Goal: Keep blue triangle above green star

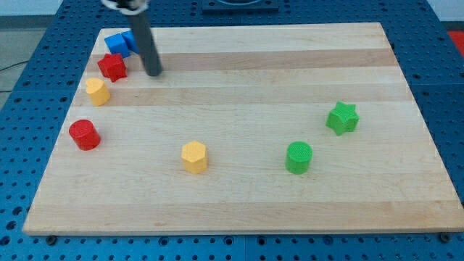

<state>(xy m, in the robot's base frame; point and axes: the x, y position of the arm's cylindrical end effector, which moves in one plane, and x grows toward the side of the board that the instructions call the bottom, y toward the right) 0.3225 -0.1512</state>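
Note:
The blue triangle (114, 43) lies at the board's top left corner, partly hidden by the rod, with another blue block (130, 39) touching its left side. The green star (342, 117) sits far off at the view's right, lower than the triangle. My tip (154, 72) rests on the board just right of and below the blue blocks, next to the red star (112, 67), not touching the triangle.
A yellow block (97, 91) and a red cylinder (84, 134) sit along the left edge. A yellow hexagon (194, 156) and a green cylinder (298, 157) lie near the view's bottom. The wooden board (254, 203) rests on a blue perforated table.

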